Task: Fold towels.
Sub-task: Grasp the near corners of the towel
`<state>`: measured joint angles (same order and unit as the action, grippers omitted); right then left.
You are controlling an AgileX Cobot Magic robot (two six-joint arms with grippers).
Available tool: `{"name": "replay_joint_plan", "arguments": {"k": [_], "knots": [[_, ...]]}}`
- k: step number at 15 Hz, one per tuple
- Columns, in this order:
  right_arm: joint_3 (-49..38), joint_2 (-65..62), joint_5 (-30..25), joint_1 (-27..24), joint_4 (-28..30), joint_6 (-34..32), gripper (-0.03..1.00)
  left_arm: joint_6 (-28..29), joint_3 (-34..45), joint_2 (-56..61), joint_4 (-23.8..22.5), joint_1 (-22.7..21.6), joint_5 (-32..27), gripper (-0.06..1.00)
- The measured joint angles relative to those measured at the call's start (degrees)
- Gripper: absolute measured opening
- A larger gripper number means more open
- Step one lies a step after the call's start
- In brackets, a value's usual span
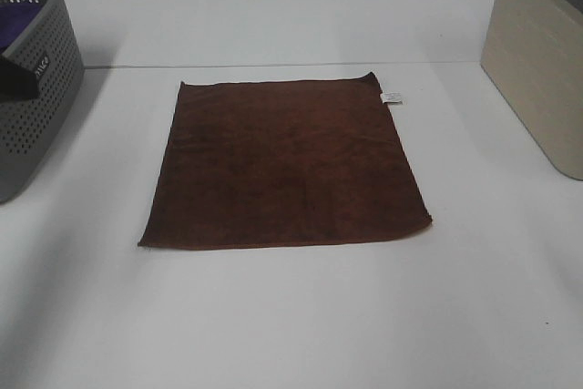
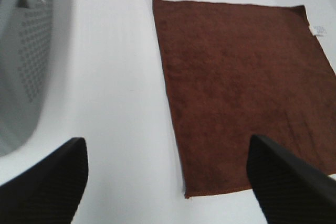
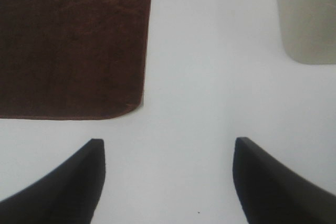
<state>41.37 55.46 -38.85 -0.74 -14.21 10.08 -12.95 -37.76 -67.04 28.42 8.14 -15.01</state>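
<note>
Left pincer is spread wide, with nothing caught between its dark fingers. In its wrist view, one finger is seen against the bare white surface just beside the towel, and the other against the brown cloth near the towel's front left corner. Neither finger touches anything.

The right pincer is likewise spread wide and empty. Both of its fingers are seen against bare surface, near the towel's rounded front right corner and clear of the cloth.

The towel is laid out flat and unfolded at the middle of the surface, as a dark brown, roughly square sheet with its edges lying straight. A small white tag is seen at its far right corner, just off the hem.

A grey perforated basket is placed well apart from the towel's left edge, and a purple cloth is partly visible inside it. A beige box is placed well apart from the towel's right edge, level with its far half.
</note>
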Motion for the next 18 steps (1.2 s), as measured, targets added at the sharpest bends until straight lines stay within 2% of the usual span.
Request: {"name": "replay_joint_plan", "arguments": {"k": [2, 4, 9, 13, 15, 16, 18], "knots": [[4.2, 10.1, 0.1, 0.0, -3.8, 0.9, 0.68, -0.2, -3.7, -7.9, 0.6, 3.5, 0.0, 0.77], [8.1, 18.6, 0.2, 0.0, -8.1, 3.4, 0.68, 0.0, -6.9, -15.9, 2.8, 5.2, -1.0, 0.77], [13.7, 38.0, 0.4, 0.0, -12.5, 6.2, 0.68, 0.1, -10.9, -30.4, 9.0, 5.3, -5.2, 0.77], [16.6, 48.2, -2.6, -0.1, -21.6, 16.3, 0.68, -2.2, -10.9, -37.6, 12.4, 5.2, -6.3, 0.77], [18.2, 51.9, -5.6, -0.1, -25.2, 20.5, 0.68, -5.0, -10.9, -39.5, 15.0, 2.5, -8.1, 0.77], [18.7, 53.0, -6.2, -0.1, -25.8, 21.4, 0.68, -8.2, -11.2, -40.5, 17.5, 0.3, -9.3, 0.77], [18.7, 54.2, -6.6, -0.4, -26.0, 22.7, 0.68, -16.7, -12.1, -42.6, 25.7, -4.5, -13.6, 0.77]]}}
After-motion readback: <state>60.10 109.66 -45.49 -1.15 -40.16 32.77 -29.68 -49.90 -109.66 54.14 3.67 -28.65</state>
